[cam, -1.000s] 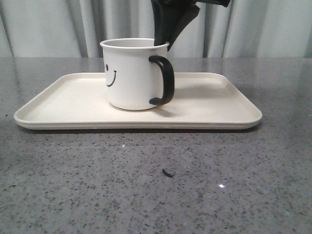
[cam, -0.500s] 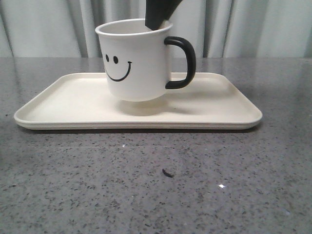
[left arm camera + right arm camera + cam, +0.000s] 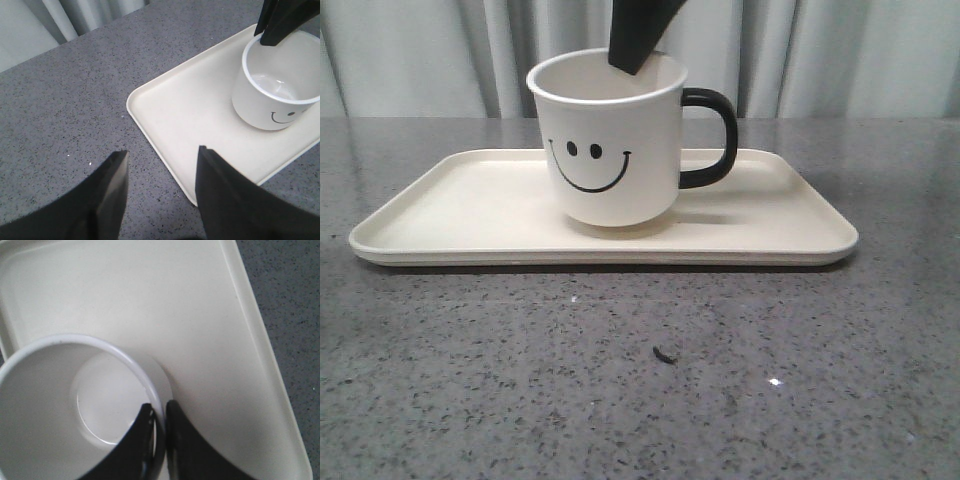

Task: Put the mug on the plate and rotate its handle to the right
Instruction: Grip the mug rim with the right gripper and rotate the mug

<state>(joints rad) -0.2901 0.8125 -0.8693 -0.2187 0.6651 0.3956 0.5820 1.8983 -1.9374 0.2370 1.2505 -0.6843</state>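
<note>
Nearest the camera, grey speckled table (image 3: 640, 380), with a small dark fleck (image 3: 664, 354) lying on it just ahead of the plate. Then the plate (image 3: 450, 215) itself, broad and cream, flat on the table. Just above it hangs the mug (image 3: 610, 150), a little right of the plate's middle, smiley face square to the camera, tipped slightly, its base looking down on the plate. The handle (image 3: 718, 138) sticks out to the right, clear as day.

Up at the rim, the right gripper (image 3: 159, 432) comes in from above: the wrist view shows its jaws pinching the mug wall, one finger inside, one outside, rim caught between them. In the front view only its dark tip dips into the mug's mouth at the far side.

The left gripper (image 3: 160, 187) is well off the action, jaws spread wide with nothing between them, over the table by the plate's corner. Behind everything, pale curtains (image 3: 420, 55).
</note>
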